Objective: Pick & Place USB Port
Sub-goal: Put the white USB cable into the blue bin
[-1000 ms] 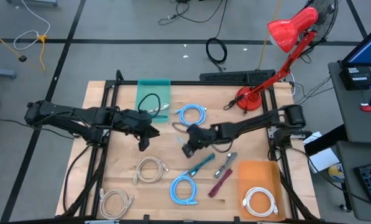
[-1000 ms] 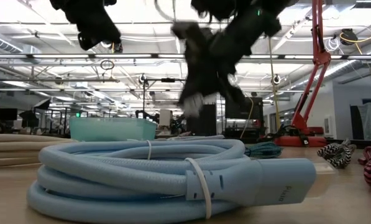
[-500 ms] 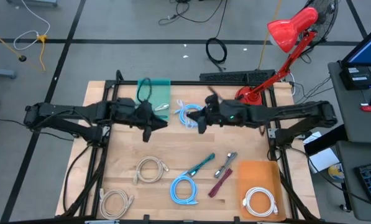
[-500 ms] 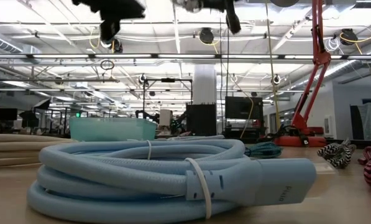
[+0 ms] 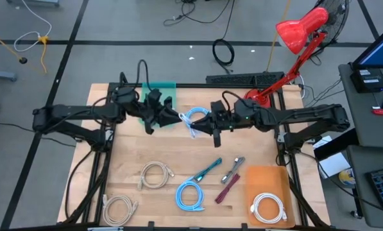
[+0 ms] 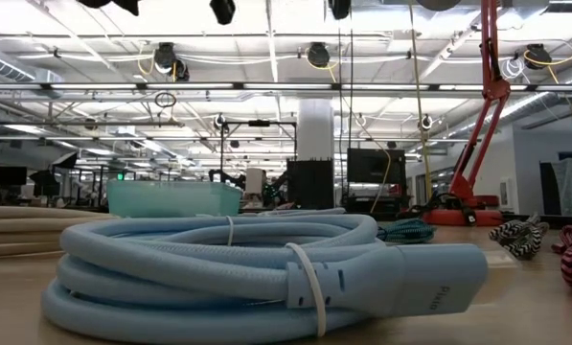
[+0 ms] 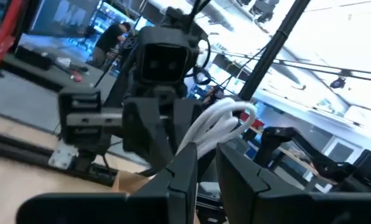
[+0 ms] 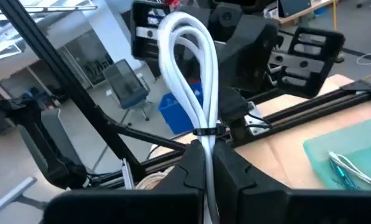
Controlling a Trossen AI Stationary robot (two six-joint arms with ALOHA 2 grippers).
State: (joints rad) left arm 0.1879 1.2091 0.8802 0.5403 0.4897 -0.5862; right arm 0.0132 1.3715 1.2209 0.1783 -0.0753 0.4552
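Note:
A white cable bundle (image 8: 191, 68), folded into long loops and tied with a band (image 8: 204, 131), hangs in the air between my two grippers, high over the far middle of the table. My right gripper (image 8: 207, 165) is shut on it. My left gripper (image 7: 207, 165) faces it from the left, and the white strands (image 7: 225, 121) are just beyond its nearly closed fingertips. In the high view the grippers (image 5: 169, 118) (image 5: 209, 122) meet above a light-blue coil (image 5: 196, 117) beside the teal tray (image 5: 164, 88). My left gripper is close to the white strands (image 7: 197, 146) but does not hold them yet, coming level from the table's left; which part of the bundle this is does not show. My right gripper pinches the bundle just below its band (image 8: 205, 140), level from the table's right. The looped end stands beyond the fingers, lifted clear.
On the table lie two beige coils (image 5: 154, 173) (image 5: 117, 208), a blue coil (image 5: 190, 194), a teal cable (image 5: 207, 170), a silver-ended cable (image 5: 233, 169) and a red braided one (image 5: 228, 188). An orange tray (image 5: 268, 176) holds a white coil (image 5: 268, 206). A red lamp (image 5: 287, 58) stands at the far right.
My right gripper has risen from low over the table's middle, carrying the white cable up with it. My left gripper has risen too and moved right and toward the far edge, until the two grippers face each other.

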